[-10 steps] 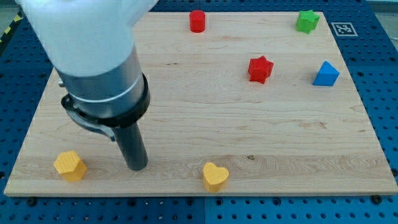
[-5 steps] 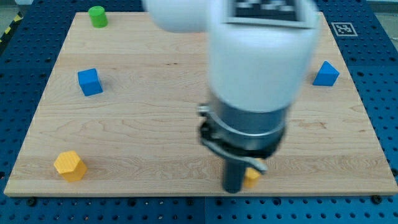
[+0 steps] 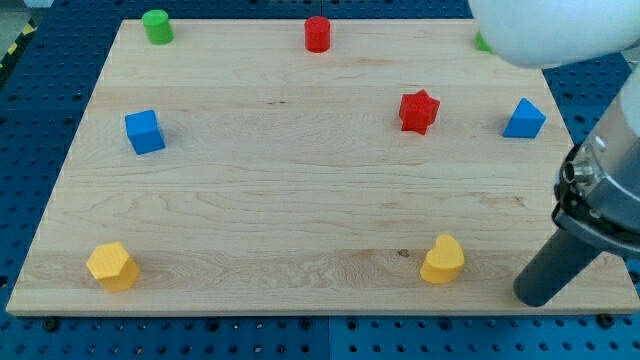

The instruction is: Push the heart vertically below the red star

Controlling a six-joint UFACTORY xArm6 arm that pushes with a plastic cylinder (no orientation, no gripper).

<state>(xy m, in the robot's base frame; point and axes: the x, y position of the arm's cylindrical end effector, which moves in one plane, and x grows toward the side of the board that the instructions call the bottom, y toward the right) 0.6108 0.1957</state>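
Camera view: you're looking down on a pale wooden desk (image 3: 300,200) set on a blue perforated base. My tip (image 3: 532,298) rests near the view's bottom right corner, apart from every block; there's no claw on this arm, just the dark rod, so nothing is grasped. Your yellow heart (image 3: 442,261) sits to the view's left of my tip, low on the board, roughly beneath the red star (image 3: 419,110) though slightly right of it. Elsewhere you have a red cylinder (image 3: 317,33) and green cylinder (image 3: 156,25) along the top, a blue cube (image 3: 144,131) at left, a blue triangular block (image 3: 524,119) at right, and a yellow hexagonal block (image 3: 111,266) bottom left.
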